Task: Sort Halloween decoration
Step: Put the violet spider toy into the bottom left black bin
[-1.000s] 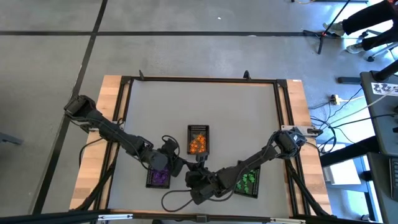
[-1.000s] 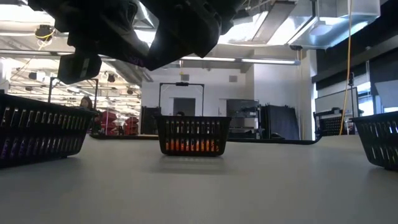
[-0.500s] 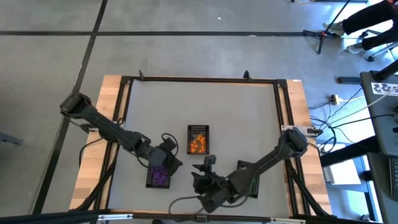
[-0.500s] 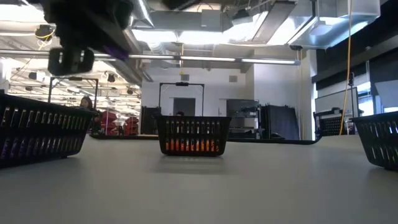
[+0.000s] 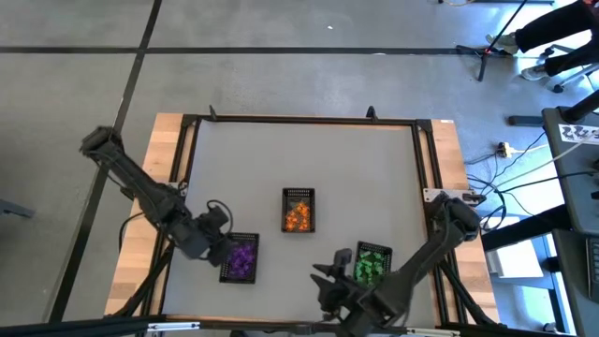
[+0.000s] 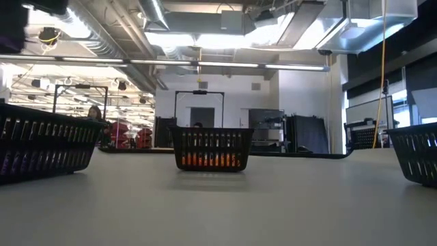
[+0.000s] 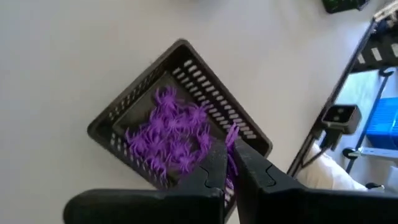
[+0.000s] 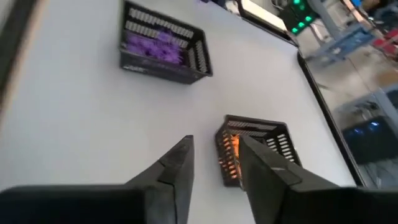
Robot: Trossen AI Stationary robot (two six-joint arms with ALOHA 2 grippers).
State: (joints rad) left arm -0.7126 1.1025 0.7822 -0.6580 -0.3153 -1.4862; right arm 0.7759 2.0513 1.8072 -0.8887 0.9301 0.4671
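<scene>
Purple trinkets [image 7: 165,140] lie in a black mesh tray [image 5: 241,260] at the near left. Orange ones [image 5: 298,217] fill the middle tray [image 6: 210,149], and green ones [image 5: 372,267] the near right tray. My left gripper [image 7: 233,140] hangs over the purple tray's edge, shut on a purple trinket. In the high view it stands just left of that tray [image 5: 220,237]. My right gripper [image 8: 214,149] is open with nothing between its fingers. It hovers at the table's near edge [image 5: 329,278], beside the green tray. My left gripper pinches a small purple trinket [image 7: 231,132] between its two fingertips. The fingers slant downward from the table's left side. The trinket is lifted clear, above the purple tray's rim.
Bare grey tabletop [image 5: 299,154] stretches behind the three trays to the far edge. A black frame [image 5: 192,140] and wooden borders run along the table's sides. Cables [image 5: 505,168] and equipment stand beyond the right edge.
The two grippers, close together between the trays a second ago, have parted. My left gripper has drawn back toward the table's left edge, to the purple tray. My right gripper has pulled back toward the near edge and rightward. Only the right one has left the low view.
</scene>
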